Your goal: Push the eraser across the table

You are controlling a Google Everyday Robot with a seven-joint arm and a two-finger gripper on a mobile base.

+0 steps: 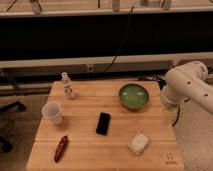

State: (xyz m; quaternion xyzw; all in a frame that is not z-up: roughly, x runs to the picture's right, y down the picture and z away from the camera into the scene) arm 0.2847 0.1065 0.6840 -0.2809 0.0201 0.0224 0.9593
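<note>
The eraser (103,123), a small flat black block, lies near the middle of the light wooden plank table (100,152). The white arm (186,85) reaches in from the right, and my gripper (168,115) hangs below it at the table's right edge, next to the green bowl. The gripper is well to the right of the eraser and apart from it.
A white cup (53,112) stands at the left, with a small clear bottle (68,86) behind it. A green bowl (134,95) sits at the back right, a pale squarish block (139,142) at the front right, a red pen-like object (60,148) at the front left. A chair base (10,107) stands off the left side.
</note>
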